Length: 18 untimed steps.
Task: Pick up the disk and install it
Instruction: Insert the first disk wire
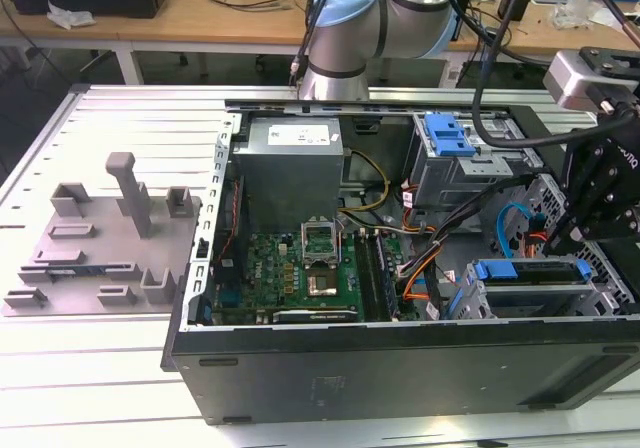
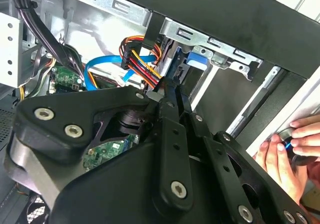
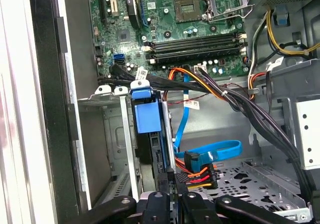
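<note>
Here, claw point(image 3: 174, 180) low over the disk point(image 3: 148, 115) in its bay point(image 3: 107, 134), grip on it indiscernible.

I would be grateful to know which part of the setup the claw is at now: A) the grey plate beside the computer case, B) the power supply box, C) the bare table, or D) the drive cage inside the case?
D: in the first wrist view the claw sits right at the disk standing in the drive cage.

Bright, even room light; glare on table point(image 1: 120, 108); soft shadows inside computer case point(image 1: 400, 363).
</note>
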{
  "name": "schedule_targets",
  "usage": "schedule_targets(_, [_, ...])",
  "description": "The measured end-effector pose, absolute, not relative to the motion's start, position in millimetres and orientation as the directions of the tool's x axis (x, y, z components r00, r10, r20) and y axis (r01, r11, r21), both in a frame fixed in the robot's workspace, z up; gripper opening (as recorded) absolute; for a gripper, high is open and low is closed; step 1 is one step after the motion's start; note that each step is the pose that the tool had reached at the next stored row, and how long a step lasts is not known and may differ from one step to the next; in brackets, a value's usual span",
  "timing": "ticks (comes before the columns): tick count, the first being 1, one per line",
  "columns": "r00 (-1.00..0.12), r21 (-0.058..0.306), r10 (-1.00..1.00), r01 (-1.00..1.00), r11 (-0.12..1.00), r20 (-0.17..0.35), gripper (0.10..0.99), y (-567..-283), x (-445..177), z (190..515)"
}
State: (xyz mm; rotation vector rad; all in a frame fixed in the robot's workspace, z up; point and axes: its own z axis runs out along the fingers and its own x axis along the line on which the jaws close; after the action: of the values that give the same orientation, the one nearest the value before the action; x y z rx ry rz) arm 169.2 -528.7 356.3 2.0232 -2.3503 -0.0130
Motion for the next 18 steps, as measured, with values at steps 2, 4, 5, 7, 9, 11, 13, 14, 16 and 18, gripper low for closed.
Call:
schedule_targets(2, [-0.148,0.033,-0.989,-0.988,0.149,0.025,0.161,-529.1,169.8,356.3])
schedule_targets(4, [-0.148,0.033,-0.989,-0.988,0.149,0.025,0.161,-529.3,169.8,356.2])
schedule_targets(5, [-0.148,0.033,-0.989,-0.988,0.149,0.025,0.161,-529.7,169.9,356.2])
schedule_targets(7, [-0.148,0.033,-0.989,-0.988,0.148,0.025,0.161,-531.0,170.0,356.1])
schedule_targets(9, [-0.148,0.033,-0.989,-0.988,0.148,0.025,0.161,-532.6,169.9,355.7])
schedule_targets(11, [-0.148,0.033,-0.989,-0.988,0.148,0.025,0.161,-534.3,169.9,355.4])
schedule_targets(13, [-0.148,0.033,-0.989,-0.988,0.148,0.025,0.161,-536.2,169.9,355.1])
schedule_targets(14, [-0.148,0.033,-0.989,-0.988,0.148,0.025,0.161,-536.5,169.9,354.9])
schedule_targets(16, [-0.148,0.033,-0.989,-0.988,0.148,0.025,0.161,-536.5,169.9,354.9])
schedule_targets(18, [-0.148,0.033,-0.989,-0.988,0.148,0.025,0.161,-536.5,169.9,354.9])
